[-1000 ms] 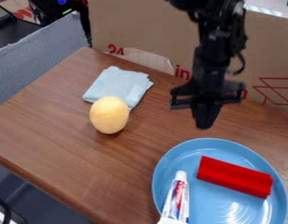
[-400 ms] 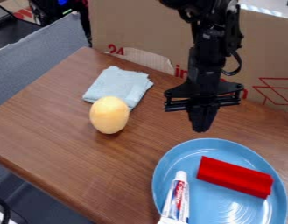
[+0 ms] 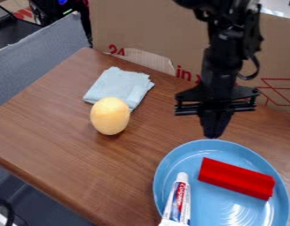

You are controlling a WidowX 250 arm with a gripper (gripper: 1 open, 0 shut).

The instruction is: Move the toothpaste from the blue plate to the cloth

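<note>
The toothpaste [image 3: 178,201], a small white tube with red and blue print, lies on the front left part of the blue plate [image 3: 171,164] at the lower right. Far off at the upper left of the table, the pale blue-green cloth [image 3: 117,86] lies rumpled. My gripper [image 3: 215,131] points straight down above the table, just beyond the plate's far rim and well above the toothpaste. Its dark fingers form a narrow tip, and I cannot make out a gap between them. It holds nothing.
A yellow ball [image 3: 109,116] rests just in front of the cloth. A red rectangular block [image 3: 236,178] lies on the plate to the right of the toothpaste. A cardboard box [image 3: 147,31] stands along the back, and the table's edge runs down the left.
The gripper has shifted a little to the right and slightly lower, nearer the plate's far rim. The toothpaste, cloth, ball and block have stayed put.
</note>
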